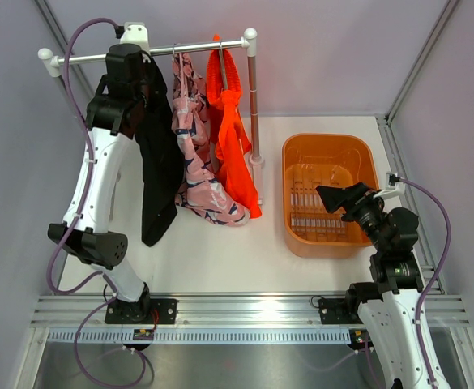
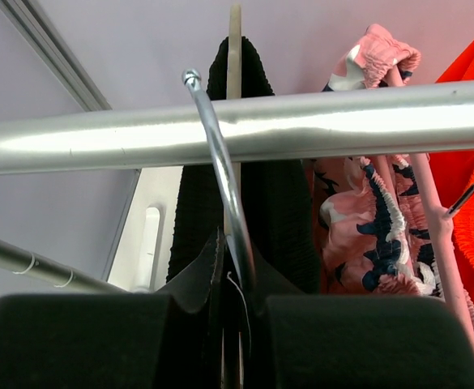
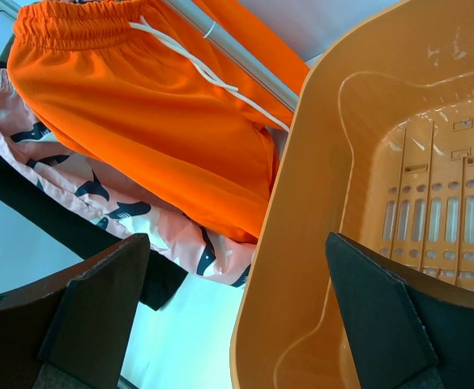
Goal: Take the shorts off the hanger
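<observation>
Left gripper (image 2: pixel 238 336): pads pinched narrow on the thin steel wire hanger hook (image 2: pixel 220 170), just under the silver metal rail (image 2: pixel 366 117) at far left. Black cloth seems caught in too (view poor).

Step in hand: freeing the plain black cloth shorts (image 1: pixel 157 162), which hang left of the pink navy-printed shorts (image 1: pixel 194 154) and the bright orange shorts (image 1: pixel 232 138).

Next: lift the hook over the rail.

Right gripper (image 3: pixel 237 308): gapes wide, empty, near the orange plastic basket (image 1: pixel 326 139). Hanger body hidden.

- We're in a robotics lab test cell: left arm (image 1: pixel 96 174) and right arm (image 1: pixel 395 235) are bolted to an aluminium rail (image 1: pixel 245 312) at the white bench (image 1: pixel 220 259) edge.
- Bare grey wall panels (image 1: pixel 326 57) and a metal frame strut (image 1: pixel 418 58) box it in.
- The props look staged: a small rack (image 1: pixel 254 105) of shorts (image 1: pixel 192 162), and an orange basket (image 1: pixel 288 186).
</observation>
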